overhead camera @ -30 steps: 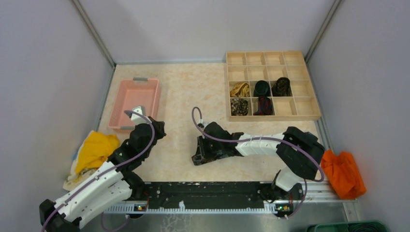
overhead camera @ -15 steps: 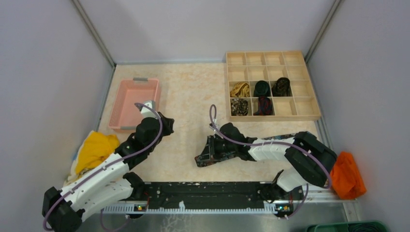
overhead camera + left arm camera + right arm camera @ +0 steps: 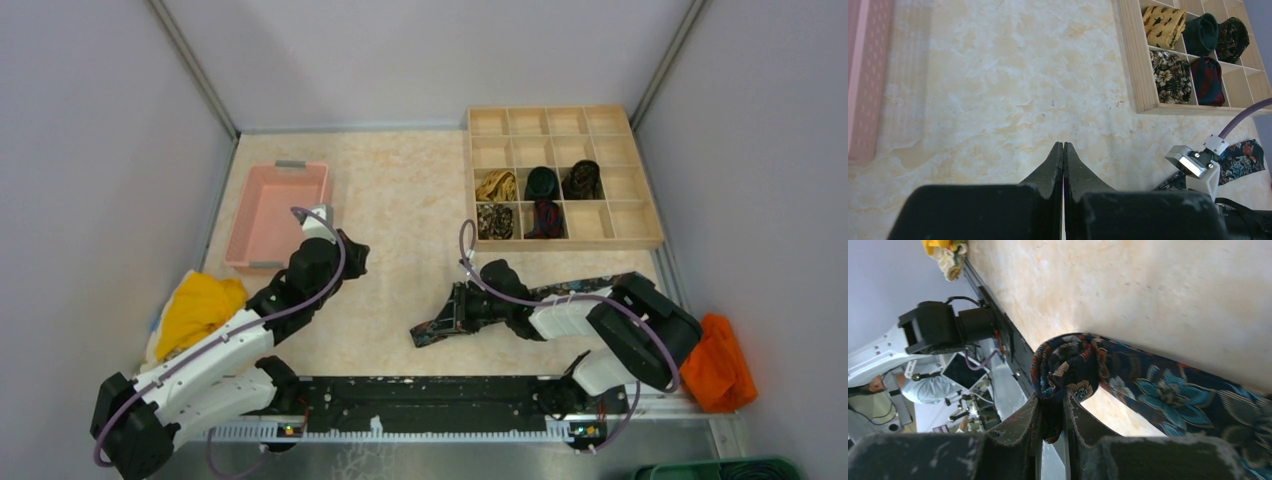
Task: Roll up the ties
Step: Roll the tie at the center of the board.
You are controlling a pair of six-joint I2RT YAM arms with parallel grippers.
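The right end effector [image 3: 1051,401] is clenched on the floral tie [image 3: 1168,390], its fingers [image 3: 1023,425] pinching the small coil wound at one end. The coil hangs low near the middle of the counter's [image 3: 400,190] near edge; whether it touches the surface cannot be told. The rest of the tie lies flat and runs toward the right edge, passing under the right arm, and its other end shows just short of the tray's [image 3: 640,240] near side.

The left end effector [image 3: 1063,150] is clenched on nothing, with its fingers pressed tip to tip. It hovers over bare counter left of centre, beside the near right corner of the pink basket [image 3: 262,215] and well apart from the floral tie.

The wooden tray sits at the far right corner and holds five coiled ties. In the second row from its near side, counting from the left, are the gold coil [image 3: 497,185], the green coil [image 3: 542,182] and the dark coil [image 3: 582,179]. In the nearest row are the leafy coil [image 3: 494,221] and the red coil [image 3: 545,218], in the first two compartments from the left.

A yellow cloth [image 3: 200,310] is heaped at the near left corner. An orange cloth [image 3: 715,360] lies by the near right corner.
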